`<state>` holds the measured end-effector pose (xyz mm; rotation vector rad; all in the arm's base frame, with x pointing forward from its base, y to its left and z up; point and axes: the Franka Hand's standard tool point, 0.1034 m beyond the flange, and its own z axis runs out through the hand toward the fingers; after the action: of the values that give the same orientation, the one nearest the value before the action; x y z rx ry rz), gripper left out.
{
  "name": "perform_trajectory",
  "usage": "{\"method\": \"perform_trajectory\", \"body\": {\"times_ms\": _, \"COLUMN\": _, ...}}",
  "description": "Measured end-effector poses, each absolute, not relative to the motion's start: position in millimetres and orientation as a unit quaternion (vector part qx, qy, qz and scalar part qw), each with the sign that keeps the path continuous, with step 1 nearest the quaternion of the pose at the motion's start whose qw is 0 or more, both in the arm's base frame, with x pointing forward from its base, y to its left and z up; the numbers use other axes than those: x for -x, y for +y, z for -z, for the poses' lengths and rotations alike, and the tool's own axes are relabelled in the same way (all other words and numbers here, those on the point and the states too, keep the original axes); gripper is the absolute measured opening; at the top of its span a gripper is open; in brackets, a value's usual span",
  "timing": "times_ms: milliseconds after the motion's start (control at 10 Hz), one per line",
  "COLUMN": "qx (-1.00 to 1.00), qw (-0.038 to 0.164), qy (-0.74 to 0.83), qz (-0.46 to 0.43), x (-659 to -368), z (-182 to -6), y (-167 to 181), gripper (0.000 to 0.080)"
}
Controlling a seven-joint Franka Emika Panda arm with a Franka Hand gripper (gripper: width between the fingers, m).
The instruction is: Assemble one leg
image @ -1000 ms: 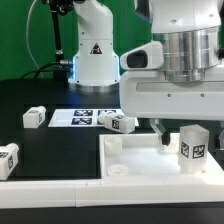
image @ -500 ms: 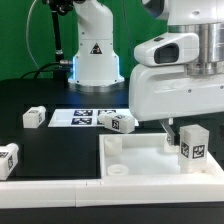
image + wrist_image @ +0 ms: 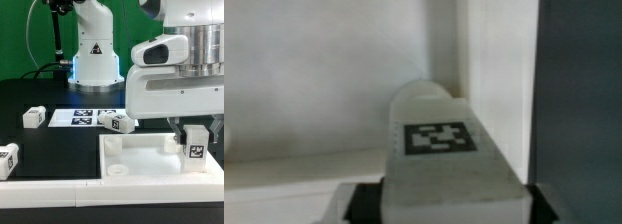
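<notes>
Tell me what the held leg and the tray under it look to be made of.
The leg: apparently matte white plastic, smooth and square-edged, with what looks like a printed paper tag. The tray: likely the same matte white plastic, with moulded corner sockets. Neither is certain from looks alone.

This is a robotics lab bench set up for recorded trials, not a home or shop. A white robot arm base [image 3: 95, 45] with a black warning triangle stands bolted at the back of a black table [image 3: 50, 140], with cables [image 3: 38, 40] hanging behind it against a plain green backdrop [image 3: 20, 40]. A flat marker board [image 3: 82, 117] lies on the table, and the loose white blocks [image 3: 34, 117] scattered around all carry black-and-white fiducial tags for camera tracking.
</notes>
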<state>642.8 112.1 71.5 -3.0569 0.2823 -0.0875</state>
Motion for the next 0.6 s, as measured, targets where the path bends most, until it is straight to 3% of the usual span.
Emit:
{"method": "perform_trajectory", "body": {"times_ms": 400, "qx": 0.935, "qw": 0.041, "qy": 0.352, "qz": 0.005, "x": -641.2, "z": -71.0, "y": 111.6, "gripper": 0.0290}}
{"method": "perform_trajectory", "body": {"times_ms": 600, "qx": 0.856, "qw": 0.065, "qy": 0.512, "qz": -0.026, "x": -641.1, "z": -71.4, "y": 111.6, "gripper": 0.0290}}
